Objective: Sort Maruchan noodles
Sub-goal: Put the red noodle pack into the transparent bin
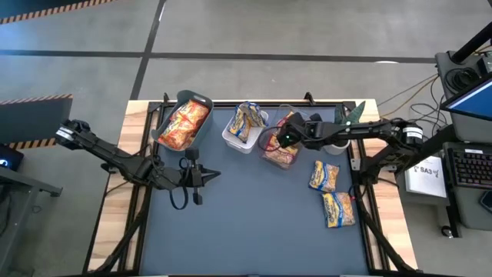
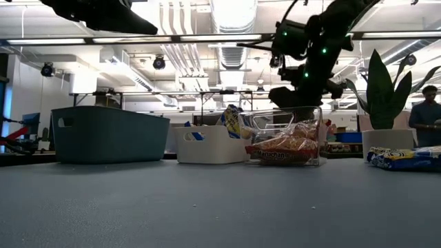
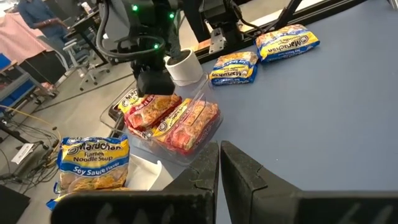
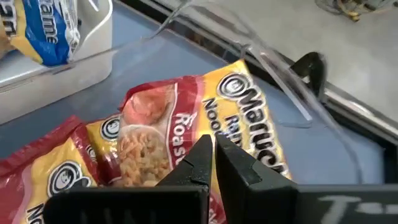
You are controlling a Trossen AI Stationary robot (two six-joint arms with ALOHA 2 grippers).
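Your right gripper (image 1: 286, 137) hangs over the clear bin (image 1: 270, 158), jaws pressed together, holding nothing. Red packets (image 3: 168, 118) lie inside that bin. Two blue-yellow packets (image 1: 332, 192) lie on the mat just beside it. Your left gripper (image 1: 209, 176) waits mid-table, jaws pressed together.

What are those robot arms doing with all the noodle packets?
They are sorting ramen packets into bins. The right gripper hangs shut over the clear bin, which holds red packets. The left gripper waits shut above the table's middle. The grey-green bin holds orange packets, the white bin blue-and-yellow ones. Two blue-and-yellow packets lie unsorted on the table.
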